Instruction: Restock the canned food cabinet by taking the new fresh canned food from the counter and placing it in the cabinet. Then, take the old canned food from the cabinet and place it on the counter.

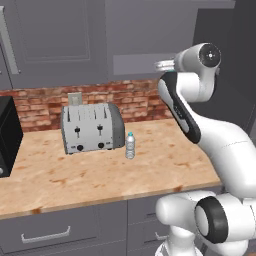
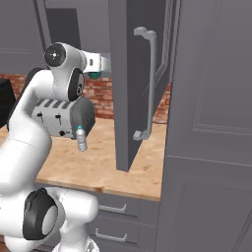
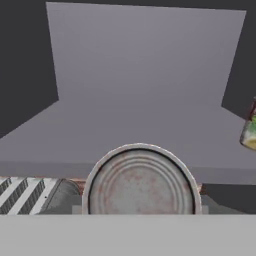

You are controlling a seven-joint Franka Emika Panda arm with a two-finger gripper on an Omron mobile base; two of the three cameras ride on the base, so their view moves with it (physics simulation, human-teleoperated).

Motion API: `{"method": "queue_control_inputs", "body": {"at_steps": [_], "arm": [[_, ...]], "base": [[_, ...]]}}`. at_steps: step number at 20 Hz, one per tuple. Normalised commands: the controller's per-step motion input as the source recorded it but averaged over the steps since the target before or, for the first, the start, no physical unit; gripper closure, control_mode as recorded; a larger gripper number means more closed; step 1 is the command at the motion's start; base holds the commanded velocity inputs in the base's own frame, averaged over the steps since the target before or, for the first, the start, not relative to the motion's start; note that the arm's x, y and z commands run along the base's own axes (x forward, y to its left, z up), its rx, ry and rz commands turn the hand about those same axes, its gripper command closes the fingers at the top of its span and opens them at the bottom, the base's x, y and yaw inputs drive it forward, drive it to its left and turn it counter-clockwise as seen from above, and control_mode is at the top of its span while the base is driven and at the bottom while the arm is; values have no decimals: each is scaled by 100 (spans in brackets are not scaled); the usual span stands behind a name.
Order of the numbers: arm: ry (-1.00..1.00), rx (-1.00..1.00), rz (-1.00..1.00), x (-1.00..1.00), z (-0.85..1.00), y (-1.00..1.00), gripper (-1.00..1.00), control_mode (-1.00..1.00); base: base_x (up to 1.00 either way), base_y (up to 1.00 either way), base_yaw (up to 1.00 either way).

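The teal can [image 3: 141, 181] sits right at the hand, its grey top facing the camera, raised at the front edge of the cabinet shelf [image 3: 140, 135]. The hand grips it. The yellow-green can [image 3: 250, 131] stands on that shelf's right side. The toaster [image 1: 92, 128] rests on the counter [image 1: 100, 172] below.

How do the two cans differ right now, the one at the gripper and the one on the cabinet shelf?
The teal can fills the near centre of the hand view, showing its grey ridged metal top; the yellow-green can sits at the right edge, cut off, showing its label side. The teal can hangs just before the shelf edge, above the toaster; the yellow-green can already stands on the shelf.
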Motion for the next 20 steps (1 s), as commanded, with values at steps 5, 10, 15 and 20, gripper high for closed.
{"method": "queue_control_inputs", "body": {"at_steps": [5, 10, 15, 20], "arm": [[8, 0, 0, 35, -1, -6, 100, -100], [-9, 2, 0, 0, 37, -5, 100, -100], [-1, -2, 0, 60, -5, 0, 100, -100], [1, -5, 0, 71, -36, 0, 100, -100]], "base": [[0, 0, 0], [0, 0, 0], [0, 0, 0], [0, 0, 0]]}}
